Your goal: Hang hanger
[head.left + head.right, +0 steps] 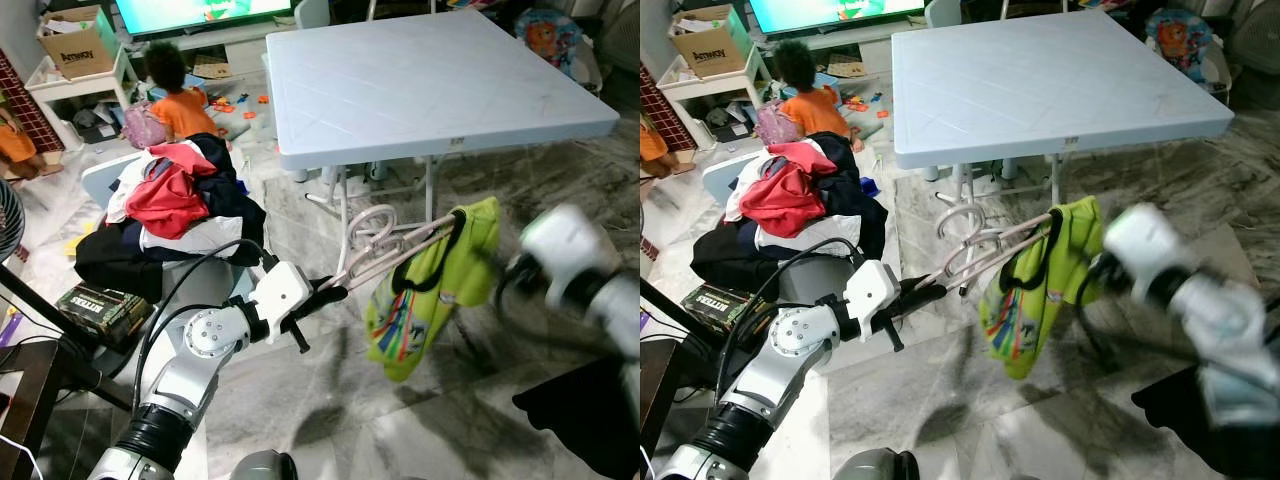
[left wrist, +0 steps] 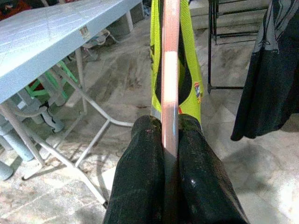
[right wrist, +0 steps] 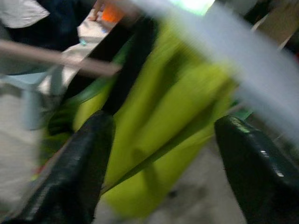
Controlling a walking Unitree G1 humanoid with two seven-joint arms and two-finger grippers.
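The left gripper (image 1: 318, 297) is clenched on one end of the pink hanger (image 1: 385, 250), whose long axis runs straight out ahead of its fingers and carries a lime-green shirt (image 1: 432, 290) at the far end. The right gripper (image 3: 161, 163), blurred, has its fingers spread just short of that shirt, gripping nothing. The left arm alone controls the hanger; the right is nearer the garment end.

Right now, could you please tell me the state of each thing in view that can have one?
Left gripper: shut on the pink hanger.
Right gripper: open, at the green shirt.
Green shirt: draped on the hanger, hanging.
Television: on.
Cardboard box: open.
Clothes pile: heaped.
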